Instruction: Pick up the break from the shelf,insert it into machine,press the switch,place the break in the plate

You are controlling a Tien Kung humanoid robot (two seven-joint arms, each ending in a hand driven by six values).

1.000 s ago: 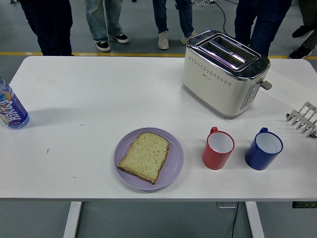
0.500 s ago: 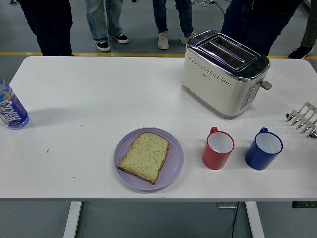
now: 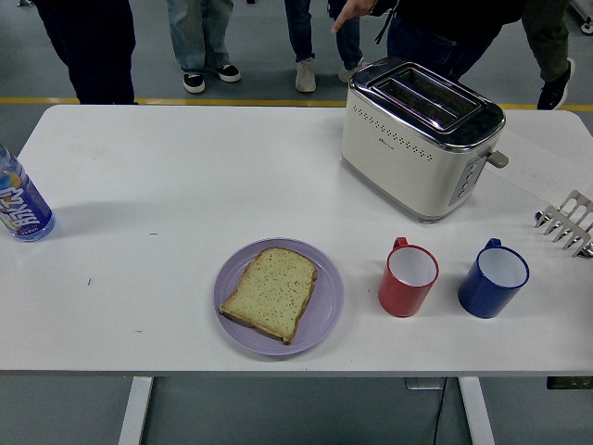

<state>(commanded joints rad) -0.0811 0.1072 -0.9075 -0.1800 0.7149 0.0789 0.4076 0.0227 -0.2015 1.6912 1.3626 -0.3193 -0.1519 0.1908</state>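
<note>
Neither robot hand is in view over the white worktop (image 3: pixel 185 176), so whether either is released or clenched cannot be told. A slice of bread (image 3: pixel 270 292) lies flat on the purple plate (image 3: pixel 329 301) near the worktop's front edge, slightly left of centre, with nothing holding it. Behind and to the right stands the cream toaster (image 3: pixel 417 139), both slots empty and its lever (image 3: pixel 498 158) on the right end. A red mug (image 3: pixel 408 277) and a blue mug (image 3: pixel 493 278) sit side by side in front of the toaster, and the metal rack (image 3: pixel 567 222) pokes in at the right edge, bare in the part that shows. A bottle (image 3: pixel 20 199) stands far left. At the far side, a person's hand (image 3: pixel 352 13) hangs above and behind the toaster, touching nothing. Judged from this layout, the bread already rests where the task wants it last; any remaining move is best kept a clean withdrawal, clear of the mugs and plate rim.
</note>
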